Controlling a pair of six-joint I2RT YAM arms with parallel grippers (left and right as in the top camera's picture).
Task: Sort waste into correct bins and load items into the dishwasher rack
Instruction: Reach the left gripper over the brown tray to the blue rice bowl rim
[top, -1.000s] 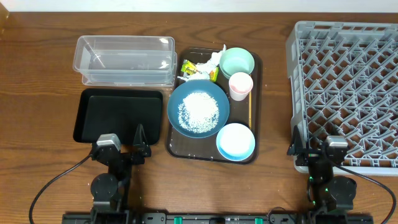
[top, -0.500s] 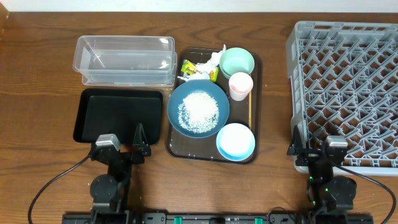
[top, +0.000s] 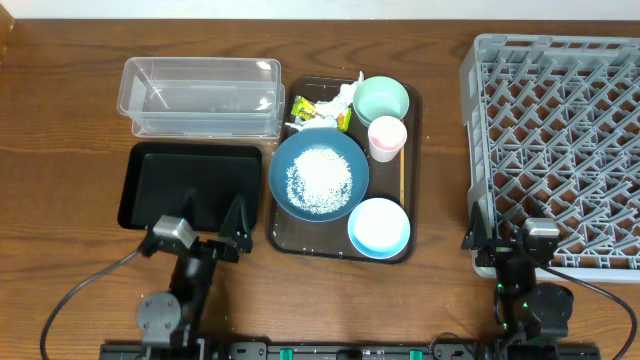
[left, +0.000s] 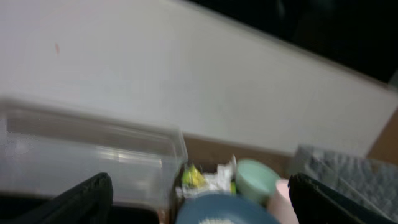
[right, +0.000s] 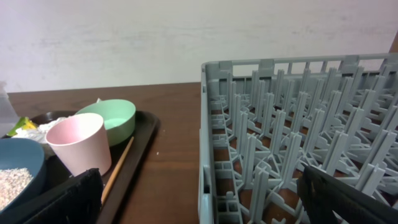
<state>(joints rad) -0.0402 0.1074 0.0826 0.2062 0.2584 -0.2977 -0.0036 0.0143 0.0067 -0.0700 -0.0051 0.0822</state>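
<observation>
A blue plate (top: 318, 175) with white rice (top: 322, 180) sits on the brown serving tray (top: 290, 240), along with a mint bowl (top: 382, 98), pink cup (top: 387, 136), light blue bowl (top: 379, 227), chopstick (top: 402, 180), crumpled paper (top: 340, 100) and yellow-green wrappers (top: 302, 106). The clear tub (top: 200, 95) and black tray (top: 185, 185) lie to the left. The grey rack (top: 560, 150) stands at the right. My left gripper (top: 212, 218) is open and empty at the black tray's near edge. Its blurred wrist view shows its open jaws (left: 202, 202), the tub (left: 87, 162) and the plate (left: 217, 208). My right gripper (top: 505, 228) is open and empty at the rack's near-left corner (right: 214, 186).
The right wrist view shows its open jaws (right: 202, 202), the pink cup (right: 78, 146), the mint bowl (right: 115, 118) and the chopstick (right: 118, 165) on the serving tray's edge. A strip of bare wood separates that tray from the rack. A white wall runs behind the table.
My left arm has swung a little to the right, toward the serving tray. The right arm and all objects have not moved.
</observation>
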